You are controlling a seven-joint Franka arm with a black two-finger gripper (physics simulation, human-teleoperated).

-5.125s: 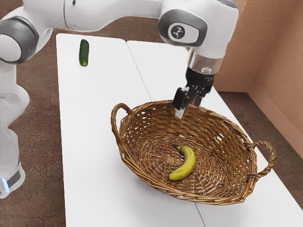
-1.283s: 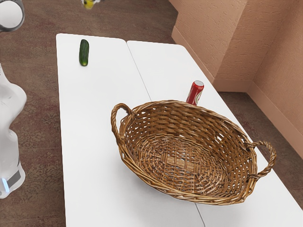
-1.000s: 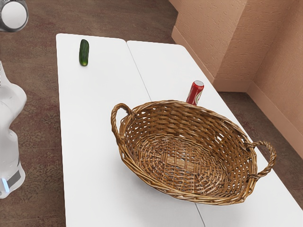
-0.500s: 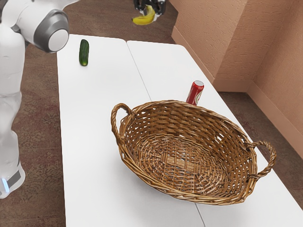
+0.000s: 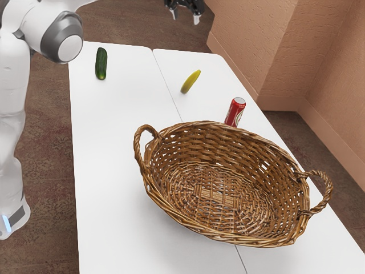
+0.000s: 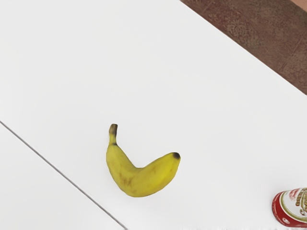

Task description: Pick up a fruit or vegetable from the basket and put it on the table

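Yellow banana (image 6: 139,184): bent in wrist view, straighter in exterior view; gripper (image 5: 186,18), 2 fingers (image 5: 197,19) apart.

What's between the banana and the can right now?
Only bare table lies between the banana and the can, as the wrist view shows.

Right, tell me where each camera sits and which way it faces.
Exterior view: at my arm's side, looking down across the table and basket; arm and open claw show.
Wrist view: on my arm's hand, facing down toward the tabletop and banana.
Shared: banana, red can, the table and its seam.
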